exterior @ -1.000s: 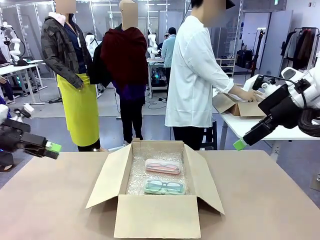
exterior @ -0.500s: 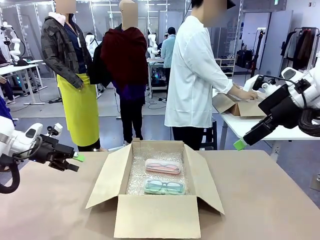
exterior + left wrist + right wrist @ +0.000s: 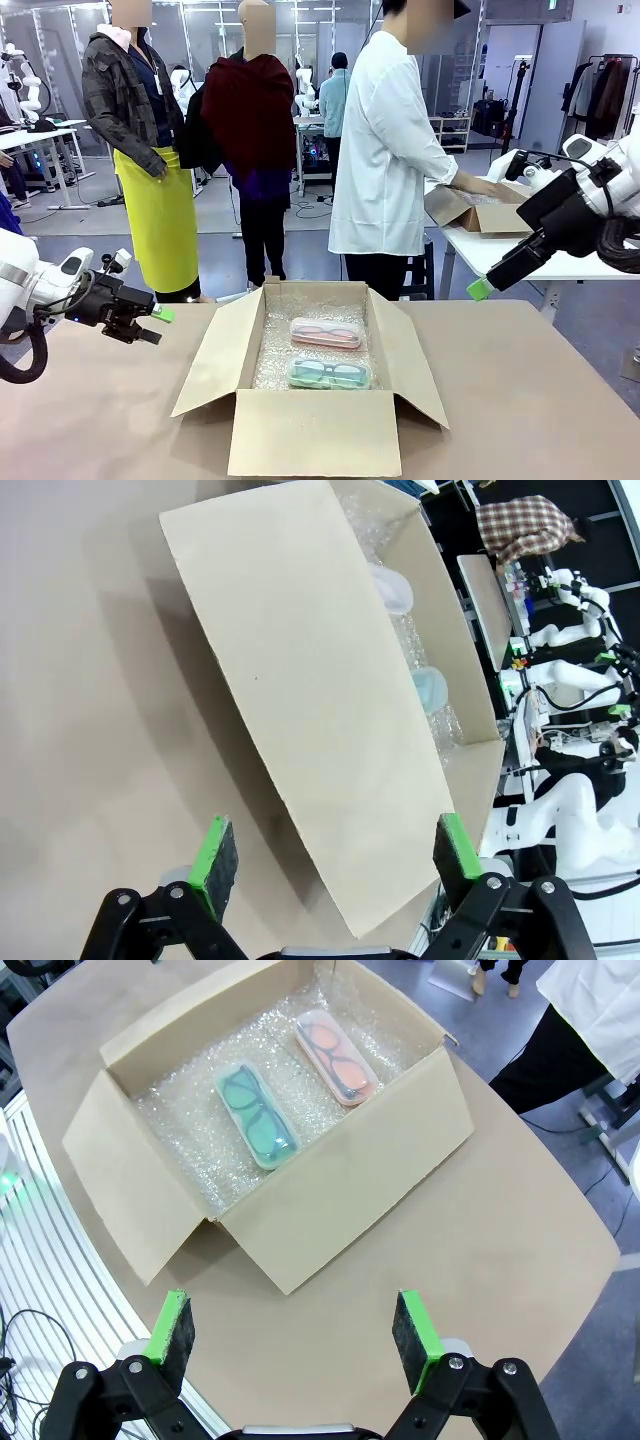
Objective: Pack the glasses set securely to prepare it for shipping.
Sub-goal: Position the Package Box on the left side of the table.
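Cases lie side by side on bubble wrap (image 3: 190, 1110) inside the open box (image 3: 310, 432): the pink case (image 3: 325, 333) farther back, the mint case (image 3: 329, 374) nearer. The left gripper (image 3: 152, 325) is held open just beside the left flap. The right gripper (image 3: 290, 1340) is spread open above the table (image 3: 540, 400).

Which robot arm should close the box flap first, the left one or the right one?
Probably the left. Its gripper is open, low over the table, close beside the cardboard box's left flap. The right gripper, also open, hangs higher and farther from the right flap. Both glasses cases already lie inside on bubble wrap.
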You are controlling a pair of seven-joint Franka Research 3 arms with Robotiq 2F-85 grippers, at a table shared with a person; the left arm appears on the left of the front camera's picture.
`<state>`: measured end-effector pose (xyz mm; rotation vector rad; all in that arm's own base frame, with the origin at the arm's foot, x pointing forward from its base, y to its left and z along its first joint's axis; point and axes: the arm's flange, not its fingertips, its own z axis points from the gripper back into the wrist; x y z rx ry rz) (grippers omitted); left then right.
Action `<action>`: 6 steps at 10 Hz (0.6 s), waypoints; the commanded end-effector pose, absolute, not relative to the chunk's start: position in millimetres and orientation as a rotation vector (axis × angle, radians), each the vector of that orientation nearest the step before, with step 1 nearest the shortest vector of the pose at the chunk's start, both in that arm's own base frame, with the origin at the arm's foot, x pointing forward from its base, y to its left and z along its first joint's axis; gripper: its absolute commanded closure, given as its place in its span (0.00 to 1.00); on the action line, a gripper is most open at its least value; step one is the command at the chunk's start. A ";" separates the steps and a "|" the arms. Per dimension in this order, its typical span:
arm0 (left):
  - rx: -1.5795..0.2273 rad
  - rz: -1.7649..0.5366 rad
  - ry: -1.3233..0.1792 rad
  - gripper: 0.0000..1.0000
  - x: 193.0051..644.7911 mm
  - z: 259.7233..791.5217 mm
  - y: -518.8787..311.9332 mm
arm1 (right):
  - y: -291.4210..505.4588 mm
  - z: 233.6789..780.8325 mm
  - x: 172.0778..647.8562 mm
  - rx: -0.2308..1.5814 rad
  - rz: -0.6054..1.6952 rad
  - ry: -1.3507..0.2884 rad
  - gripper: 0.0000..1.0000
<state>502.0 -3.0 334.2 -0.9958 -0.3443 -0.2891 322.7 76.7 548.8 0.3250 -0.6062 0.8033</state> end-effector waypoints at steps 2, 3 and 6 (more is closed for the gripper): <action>-0.996 -0.289 -0.344 0.00 502.0 334.2 -3.0 | 77.0 549.6 322.0 0.318 0.810 -0.612 0.00; -1.034 -0.282 -0.317 0.00 509.6 318.5 -13.2 | 77.0 549.6 322.0 0.318 0.810 -0.612 0.00; -1.053 -0.237 -0.319 0.00 518.9 294.2 -32.4 | 77.0 549.6 322.0 0.318 0.810 -0.612 0.00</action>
